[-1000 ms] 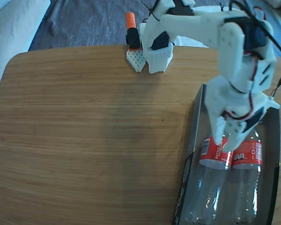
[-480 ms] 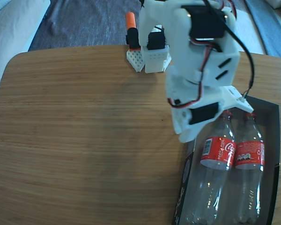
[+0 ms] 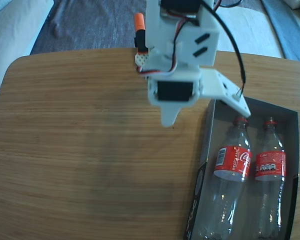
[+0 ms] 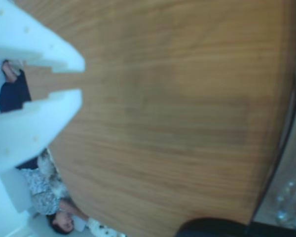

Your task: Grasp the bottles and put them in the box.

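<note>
Two clear bottles with red labels lie side by side in the box (image 3: 206, 145) at the right of the fixed view, caps pointing to the far side: the left bottle (image 3: 232, 162) and the right bottle (image 3: 270, 166). The box is black outside and dark grey inside. My white gripper (image 3: 167, 120) hangs above the bare wooden table, left of the box and clear of both bottles. In the wrist view the gripper (image 4: 83, 79) shows its two white fingers (image 4: 37, 47) with only a thin slit between them and nothing held. The box's edge (image 4: 281, 163) is blurred at that view's right.
An orange-and-black clamp (image 3: 140, 31) and a white perforated block (image 3: 144, 62) sit at the table's far edge, by the arm's base. The round-cornered wooden table (image 3: 90, 150) spreads left of the box. Grey carpet and a pale cushion lie beyond it.
The gripper was down over the left bottle's label. It has let go, risen and swung left out of the box to above the table. Both bottles stay in the box.
</note>
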